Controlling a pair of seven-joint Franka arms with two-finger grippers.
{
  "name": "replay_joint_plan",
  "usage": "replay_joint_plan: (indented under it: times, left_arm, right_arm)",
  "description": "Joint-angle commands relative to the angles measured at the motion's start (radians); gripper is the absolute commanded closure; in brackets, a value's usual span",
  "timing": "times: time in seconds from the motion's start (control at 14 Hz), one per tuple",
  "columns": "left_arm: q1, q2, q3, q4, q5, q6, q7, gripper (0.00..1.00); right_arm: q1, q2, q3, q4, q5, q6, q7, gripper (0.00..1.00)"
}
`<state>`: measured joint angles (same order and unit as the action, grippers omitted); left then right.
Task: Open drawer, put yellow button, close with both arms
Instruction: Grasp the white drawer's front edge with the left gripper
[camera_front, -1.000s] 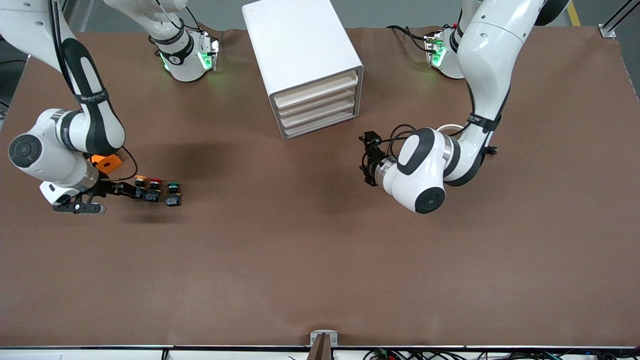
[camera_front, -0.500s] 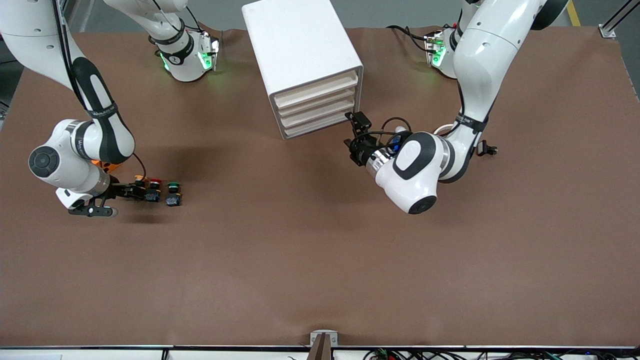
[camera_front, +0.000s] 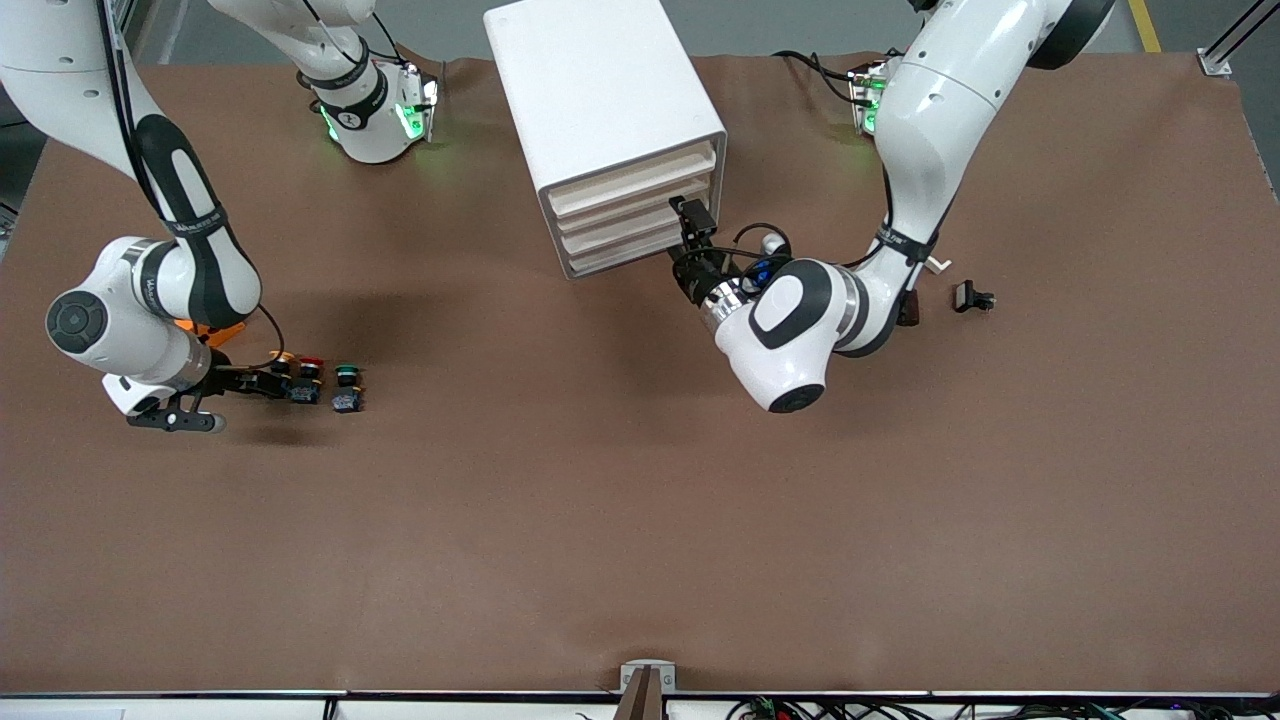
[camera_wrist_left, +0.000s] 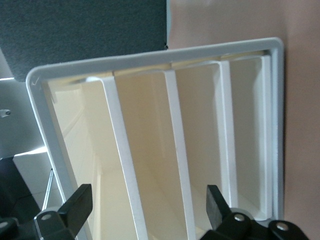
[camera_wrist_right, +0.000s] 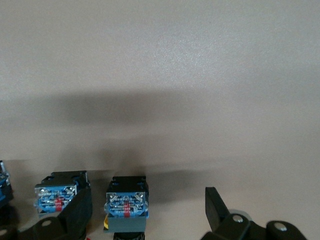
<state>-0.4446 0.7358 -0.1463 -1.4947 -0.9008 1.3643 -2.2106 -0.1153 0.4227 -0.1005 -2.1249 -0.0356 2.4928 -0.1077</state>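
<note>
Four cream-fronted drawers, all pushed in, fill the white cabinet (camera_front: 610, 125) on the brown surface (camera_front: 640, 520) in the front view, and the left gripper (camera_front: 690, 235) is right at their fronts, level with the lower drawers at the corner toward the left arm's end; which drawer (camera_front: 640, 228) it faces cannot be told there. Toward the right arm's end of the surface, three push buttons stand in a close row: the yellow button (camera_front: 281, 362), the red-capped button (camera_front: 311, 366) beside it, and the green-capped button (camera_front: 346, 376) last, toward the middle of the surface. The right gripper (camera_front: 270, 380) is down at the yellow button, whose cap is partly covered by it, and an orange object (camera_front: 215, 328) peeks out under the right arm's wrist. A small black part (camera_front: 972, 297) lies alone near the left arm's end. In the left wrist view, the cabinet's open-looking front frame with its cream drawer fronts (camera_wrist_left: 170, 165) fills the picture, and the left gripper (camera_wrist_left: 147, 207) has its fingers spread wide, holding nothing. In the right wrist view, the right gripper (camera_wrist_right: 145, 210) is likewise spread, with the dark blue-black body of the yellow button (camera_wrist_right: 127, 206) standing between its fingers, not pinched, and the neighbouring button's body (camera_wrist_right: 56, 197) just beside one finger.
</note>
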Motion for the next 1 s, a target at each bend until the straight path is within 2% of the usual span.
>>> replay_joint_plan:
  times: [0.0,0.14,0.36,0.43,0.57,0.79,0.93]
  left_arm:
    - [0.007,0.029,-0.007,0.013,-0.061,-0.037,-0.050,0.01]
    - [0.000,0.036,-0.007,0.013,-0.081,-0.051,-0.057,0.07]
    - [-0.025,0.056,-0.007,0.013,-0.110,-0.071,-0.060,0.29]
    - [-0.026,0.062,-0.007,0.013,-0.130,-0.083,-0.076,0.33]
    - [-0.037,0.063,-0.007,0.013,-0.136,-0.094,-0.095,0.37]
    - [-0.068,0.069,-0.007,0.011,-0.138,-0.094,-0.110,0.37]
    - [-0.069,0.077,-0.007,0.011,-0.138,-0.094,-0.126,0.53]
  right_arm:
    - [-0.017,-0.008,0.015,-0.013,0.006,-0.009,-0.010,0.00]
    - [-0.014,-0.008,0.016,-0.027,0.011,-0.011,-0.009,0.00]
    - [-0.014,-0.007,0.018,-0.047,0.017,-0.009,-0.009,0.00]
    - [-0.015,-0.007,0.018,-0.049,0.017,-0.009,-0.009,0.00]
    - [-0.017,-0.005,0.018,-0.049,0.017,-0.009,-0.009,0.00]
    - [-0.018,0.005,0.018,-0.049,0.017,-0.009,-0.010,0.00]
    - [-0.018,0.013,0.018,-0.049,0.017,-0.009,-0.010,0.00]
